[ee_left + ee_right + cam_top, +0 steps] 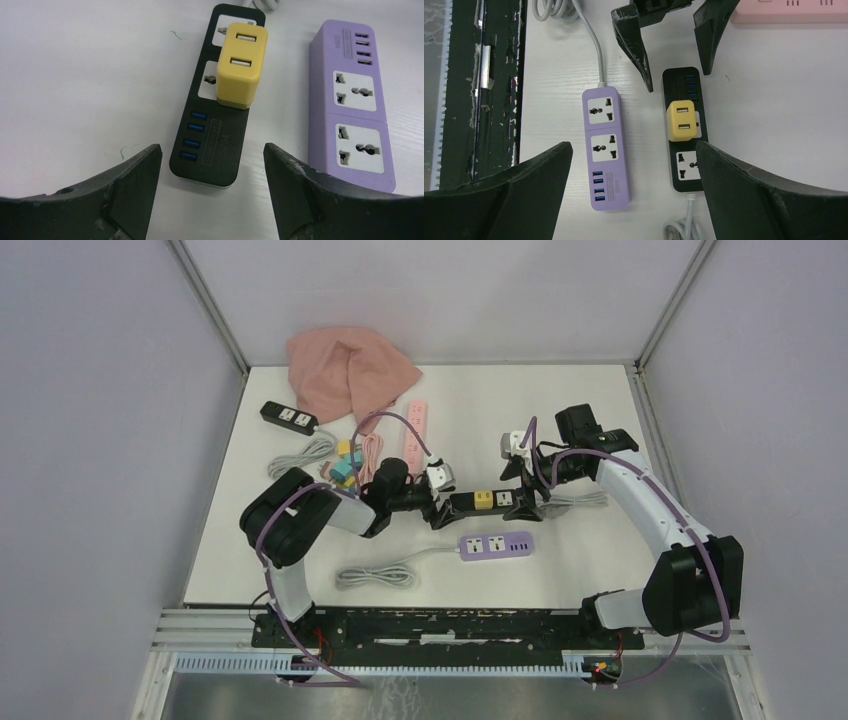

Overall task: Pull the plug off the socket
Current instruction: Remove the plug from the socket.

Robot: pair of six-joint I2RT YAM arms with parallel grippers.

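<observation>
At the centre of the worktop (75, 75), the yellow plug (240, 65) is seated in the black power strip (220, 155), in the outlet nearer the blue USB ports. A purple power strip (350, 100) lies just beside it, at 3 o'clock in the left wrist view.

Hazards:
- The black strip lies loose. If the plug is pulled before the strip is pinned, the whole strip may be lifted or dragged.
- If the strip is clamped only at its rounded end, the grip may slip off.
- The purple strip may be nudged by the finger on that side, as the gap is narrow.

The left tool (211, 147) is shown fairly wide, its jaws astride the USB end, at 6 o'clock from the plug. Nothing is held, and no contact can be confirmed. The right tool (634, 145) is spread fully above both strips and is empty.
</observation>
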